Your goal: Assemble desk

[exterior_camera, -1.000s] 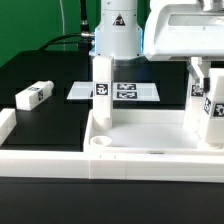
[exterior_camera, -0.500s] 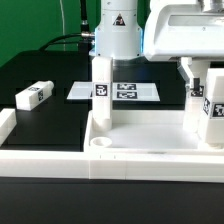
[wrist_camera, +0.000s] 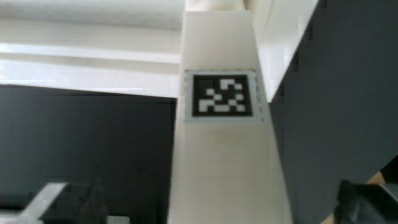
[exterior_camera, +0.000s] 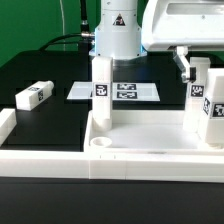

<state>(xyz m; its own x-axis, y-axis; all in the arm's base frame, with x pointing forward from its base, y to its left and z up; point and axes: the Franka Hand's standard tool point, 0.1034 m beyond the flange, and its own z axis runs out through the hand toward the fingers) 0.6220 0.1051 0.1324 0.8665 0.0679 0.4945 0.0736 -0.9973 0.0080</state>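
Observation:
The white desk top (exterior_camera: 150, 152) lies at the front, tray side up. One white leg (exterior_camera: 101, 95) stands upright in its corner on the exterior view's left, and a second leg (exterior_camera: 207, 100) stands in the corner on the right. A third leg (exterior_camera: 33, 95) lies loose on the black table at the left. My gripper (exterior_camera: 192, 58) hangs over the top of the right leg. In the wrist view that tagged leg (wrist_camera: 226, 150) runs between my fingers (wrist_camera: 50, 202), with a gap on each side. My gripper (wrist_camera: 205, 205) is open and holds nothing.
The marker board (exterior_camera: 128, 91) lies flat on the table behind the desk top. The robot's white base (exterior_camera: 117, 35) stands at the back. A white border rail (exterior_camera: 8, 125) runs along the front. A green wall is behind.
My gripper has risen along the right leg, from about its upper half to its top end. The leg stays standing in the desk top.

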